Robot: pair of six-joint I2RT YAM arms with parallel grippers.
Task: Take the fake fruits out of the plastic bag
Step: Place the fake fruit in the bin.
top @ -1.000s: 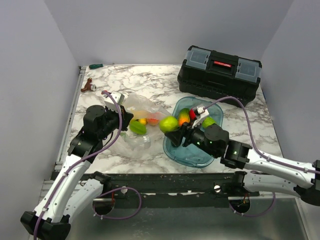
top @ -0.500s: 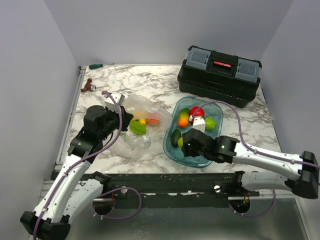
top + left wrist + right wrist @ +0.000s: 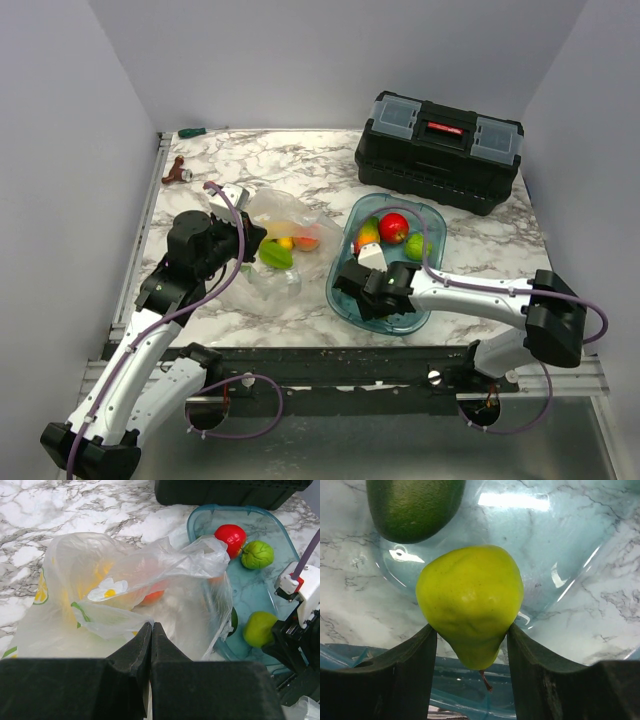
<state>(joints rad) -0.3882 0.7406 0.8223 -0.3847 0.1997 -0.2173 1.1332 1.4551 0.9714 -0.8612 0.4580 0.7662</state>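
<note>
- A black toolbox (image 3: 438, 150) with a red latch stands at the far right of the table (image 3: 250, 160), just behind the blue-tinted tray (image 3: 428, 208). Any lettering on it is too small to read.
- A small brown object (image 3: 177, 172) and a green-handled tool (image 3: 192, 132) lie by the far-left corner, well apart from the arms.
- The plastic bag (image 3: 100, 580) lies crumpled beside the tray, its film reaching over the tray's left rim. Its print shows a lemon slice (image 3: 41, 587) and a white flower.
- The left hand (image 3: 151, 630) has its fingers pressed together, pinching the bag's film.
- An orange-red fruit (image 3: 152, 596) and a green fruit (image 3: 275, 255) sit inside the bag.
- The right hand (image 3: 470, 645) grips a green pear (image 3: 470, 605) low over the tray floor, with an avocado (image 3: 412, 507) just beyond.
- A red apple (image 3: 230, 535) and a lime (image 3: 257, 554) rest side by side toward the tray's far end.
- The tray's near rim sits close to the table's front edge. Bare marble lies behind the bag.
</note>
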